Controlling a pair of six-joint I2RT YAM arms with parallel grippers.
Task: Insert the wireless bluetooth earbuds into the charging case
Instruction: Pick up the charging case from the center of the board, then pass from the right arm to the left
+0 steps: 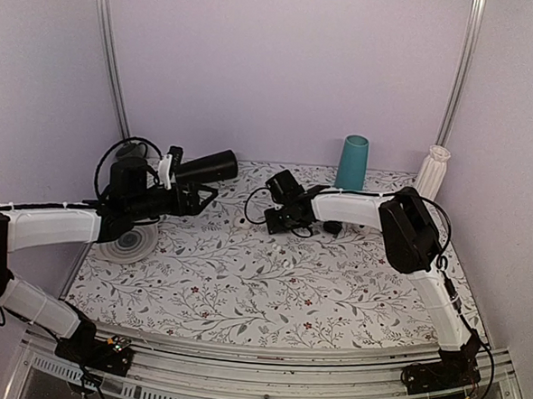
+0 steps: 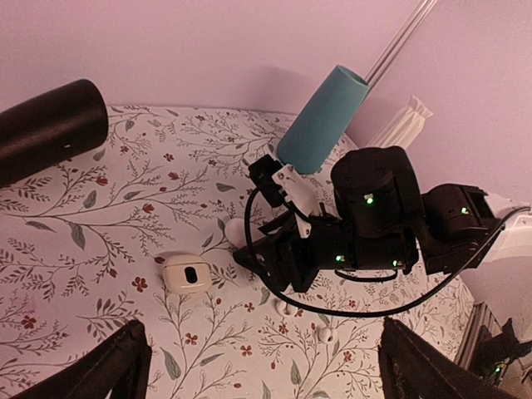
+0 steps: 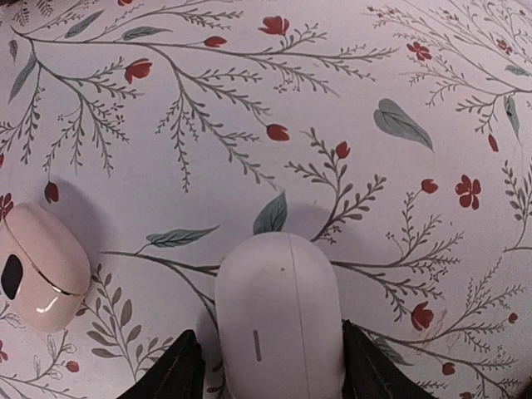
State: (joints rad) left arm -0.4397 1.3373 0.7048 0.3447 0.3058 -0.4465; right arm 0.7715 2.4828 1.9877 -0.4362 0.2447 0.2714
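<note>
I count 2 claws: left claw (image 2: 262,359), right claw (image 3: 273,370). 1 white case (image 3: 278,307) betw. right claw's fingers, 1 smaller white piece (image 3: 37,270) to its left, 2 earbuds (image 2: 283,307) (image 2: 326,335) nr it. 1 teal cup (image 1: 351,162), 1 black tube (image 1: 210,167), 1 white vase (image 1: 434,171), 1 plate (image 1: 128,243).

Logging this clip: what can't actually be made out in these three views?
Right wrist view: whether the right gripper touches the charging case; the bottom edge cuts off the case's near end.
Top external view: the case itself, hidden under the right gripper.
Left wrist view: two small white bits on the table near the right gripper, too small to confirm as earbuds.
</note>
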